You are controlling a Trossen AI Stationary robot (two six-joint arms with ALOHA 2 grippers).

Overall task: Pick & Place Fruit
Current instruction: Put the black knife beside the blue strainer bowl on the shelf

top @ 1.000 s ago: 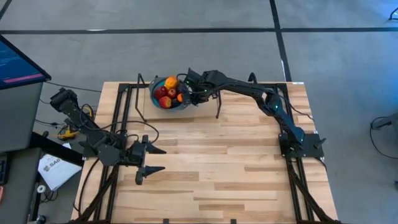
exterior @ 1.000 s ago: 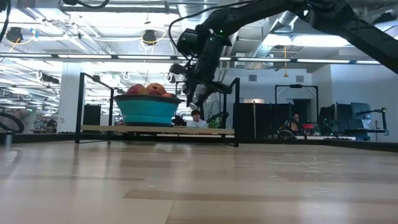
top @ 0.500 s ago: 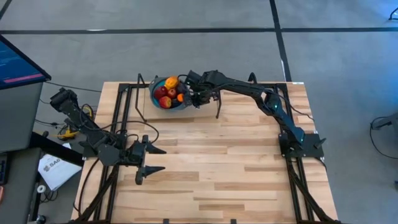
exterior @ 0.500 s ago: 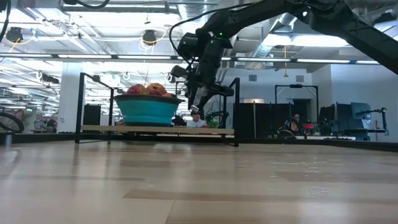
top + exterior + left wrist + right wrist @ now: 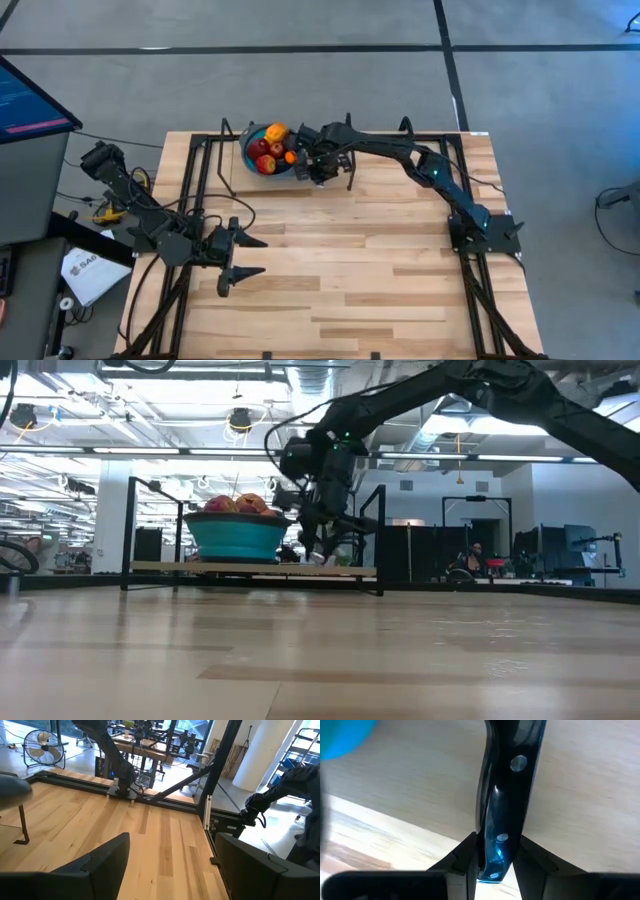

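Note:
The fruit (image 5: 268, 148), red, orange and yellow pieces, is heaped in the round blue bowl (image 5: 250, 158) at the table's far edge; the low view shows the fruit (image 5: 238, 504) above the bowl's rim (image 5: 238, 518). My right gripper (image 5: 318, 170) hangs just to the right of the bowl, pointing steeply down, shut on a slim dark knife (image 5: 507, 795). My left gripper (image 5: 250, 255) waits open over the table's near left part, nothing between its fingers. My right gripper pinches the knife's glossy black riveted handle (image 5: 494, 851) between its two fingers, near one end. The fingers come from above, pointing steeply down, and the handle runs off sideways from them. Whether the knife's far end touches the wood, I cannot tell.
A black metal frame (image 5: 205, 165) runs around the table's edges, and its rail (image 5: 250, 568) passes under the bowl in the low view. Bare wooden tabletop (image 5: 350, 250) lies between the two arms. People and desks show in the room beyond.
My right gripper has gone down beside the bowl and a little toward the table's near edge, tipping more steeply downward. It has stayed shut on the knife, which has come down with it.

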